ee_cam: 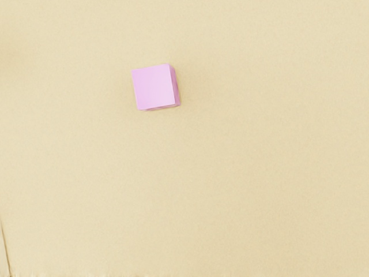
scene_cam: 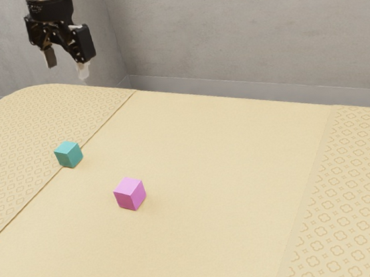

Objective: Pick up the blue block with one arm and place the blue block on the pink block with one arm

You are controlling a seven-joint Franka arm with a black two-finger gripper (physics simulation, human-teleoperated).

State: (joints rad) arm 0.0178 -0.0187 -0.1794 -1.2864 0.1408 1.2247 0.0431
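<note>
Resting on the desk (scene_cam: 242,172) near but apart from the pink block (scene_cam: 130,193): blue block (scene_cam: 68,154), small, likely rigid and light, flat-sided, best pinched across two opposite side faces; claw (scene_cam: 66,68) released, empty, hanging high above the desk, well clear of both blocks.

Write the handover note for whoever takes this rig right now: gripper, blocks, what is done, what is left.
Gripper: open, holding nothing, high above the table near the exterior view's upper left.
Blue block: resting on the table, below the gripper, at the edge of the patterned strip.
Pink block: on the plain part of the table, toward the exterior view's right of the blue block and nearer the camera, apart from it. It also shows in the wrist view.
Done: nothing, the blue block is not yet grasped.
Left: descend, grip the blue block, lift it, and set it on the pink block.
</note>
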